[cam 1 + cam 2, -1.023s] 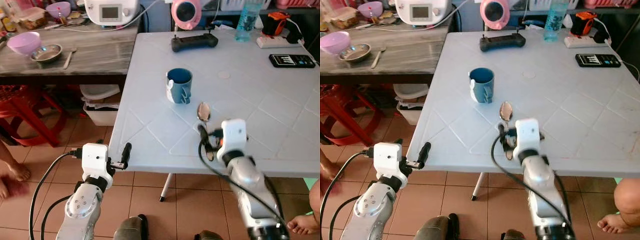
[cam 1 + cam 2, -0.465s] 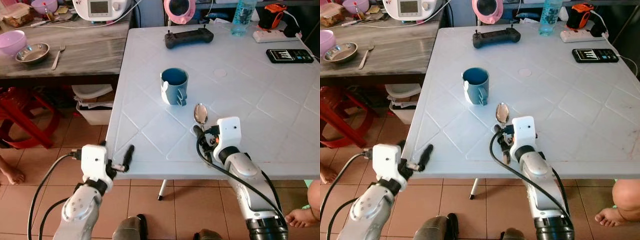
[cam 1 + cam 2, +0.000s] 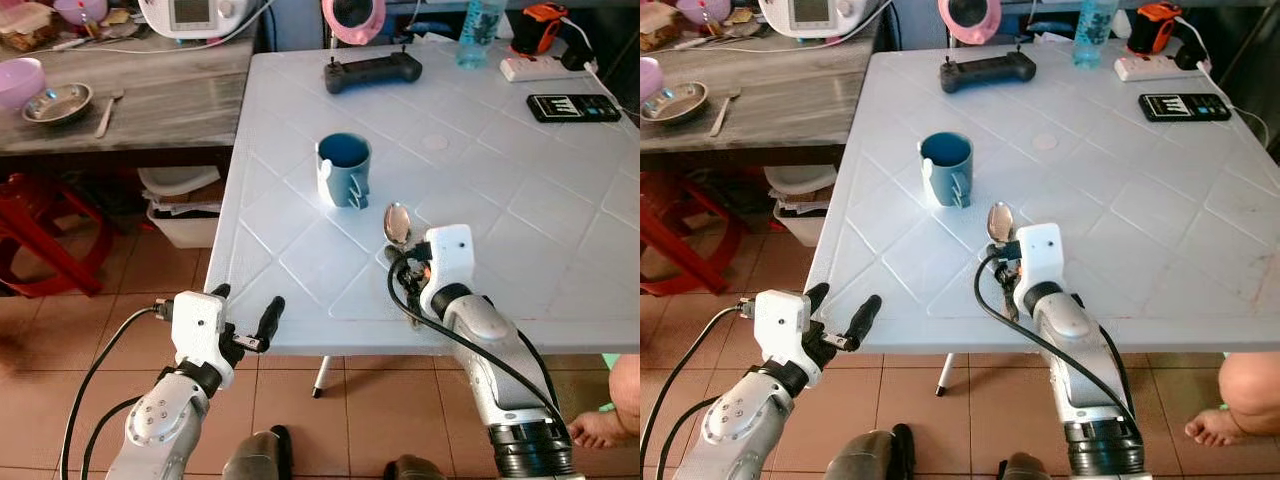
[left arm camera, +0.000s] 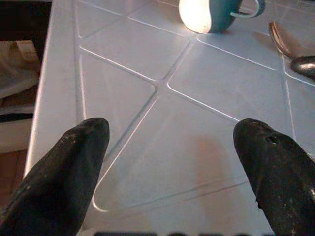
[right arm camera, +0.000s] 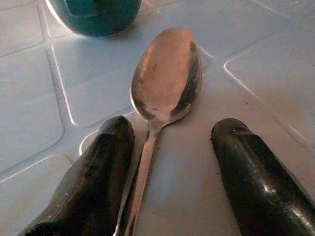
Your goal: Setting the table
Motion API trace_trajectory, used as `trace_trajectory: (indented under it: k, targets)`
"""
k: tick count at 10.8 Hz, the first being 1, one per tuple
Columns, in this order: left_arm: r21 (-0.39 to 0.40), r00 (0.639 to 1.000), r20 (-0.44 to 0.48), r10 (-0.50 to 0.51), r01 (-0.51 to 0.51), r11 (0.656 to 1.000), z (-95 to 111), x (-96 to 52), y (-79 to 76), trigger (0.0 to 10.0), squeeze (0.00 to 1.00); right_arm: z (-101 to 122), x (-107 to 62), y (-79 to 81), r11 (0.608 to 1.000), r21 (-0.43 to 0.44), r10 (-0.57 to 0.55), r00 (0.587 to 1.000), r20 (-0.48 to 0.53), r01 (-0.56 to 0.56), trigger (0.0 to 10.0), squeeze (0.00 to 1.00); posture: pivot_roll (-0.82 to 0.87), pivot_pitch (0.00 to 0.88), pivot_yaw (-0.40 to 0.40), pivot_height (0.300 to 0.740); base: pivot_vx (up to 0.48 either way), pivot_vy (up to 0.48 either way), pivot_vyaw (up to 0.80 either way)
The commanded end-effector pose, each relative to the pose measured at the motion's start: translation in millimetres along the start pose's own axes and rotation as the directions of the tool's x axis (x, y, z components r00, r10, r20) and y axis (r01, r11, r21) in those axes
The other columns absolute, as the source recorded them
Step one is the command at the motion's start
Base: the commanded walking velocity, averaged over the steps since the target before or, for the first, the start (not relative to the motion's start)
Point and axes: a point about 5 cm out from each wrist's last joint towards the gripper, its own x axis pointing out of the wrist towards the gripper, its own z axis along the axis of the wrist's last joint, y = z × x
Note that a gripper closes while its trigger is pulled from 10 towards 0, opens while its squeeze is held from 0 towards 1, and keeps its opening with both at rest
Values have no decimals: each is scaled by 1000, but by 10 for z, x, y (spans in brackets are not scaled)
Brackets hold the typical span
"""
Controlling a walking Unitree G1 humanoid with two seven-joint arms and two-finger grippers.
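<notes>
On the white table (image 3: 520, 170) stands a blue mug (image 3: 345, 168), with a metal spoon (image 3: 397, 222) lying just beside it toward the front edge. My right gripper (image 3: 405, 272) rests low on the table over the spoon's handle. In the right wrist view it (image 5: 174, 129) is open: one black finger lies on each side of the handle, and the spoon bowl (image 5: 165, 73) is just ahead. My left gripper (image 3: 245, 322) hovers at the table's front left edge, open and holding nothing, and the left wrist view looks across the table at the mug (image 4: 211, 12).
At the table's far side lie a black controller (image 3: 370, 70), a phone (image 3: 565, 106), a bottle (image 3: 478, 30) and a power strip (image 3: 535, 65). A wooden table (image 3: 150, 90) on the left carries a metal bowl (image 3: 58, 100) and a fork (image 3: 105, 110). A person's foot (image 3: 600, 430) is at the lower right.
The camera has shifted a little. My right gripper has stayed astride the spoon's handle. My left gripper has edged to the right, further in over the table's front left corner.
</notes>
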Motion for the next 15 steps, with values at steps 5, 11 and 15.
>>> trace_trajectory:
  k: [5, 11, 15]
  targets:
    - [-11, 998, -9, -58, 57, 998, 25, -31, -30, 10000, 0, -309, -66, 199, 991, 26, 134, 971, -197, -132, 0, 0, 52, 165, 79, 740, 0, 0, 0]
    - [-13, 998, -11, -67, 67, 998, 34, -42, -58, 10000, 0, -469, -120, 176, 992, 36, 128, 958, -258, -123, 0, 0, 55, 163, 80, 740, 0, 0, 0]
    - [21, 999, -12, 41, -41, 999, 19, 48, 27, 10000, 0, -460, -47, 194, 995, 24, 104, 969, -223, -101, 0, 0, 47, 128, 85, 740, 0, 0, 0]
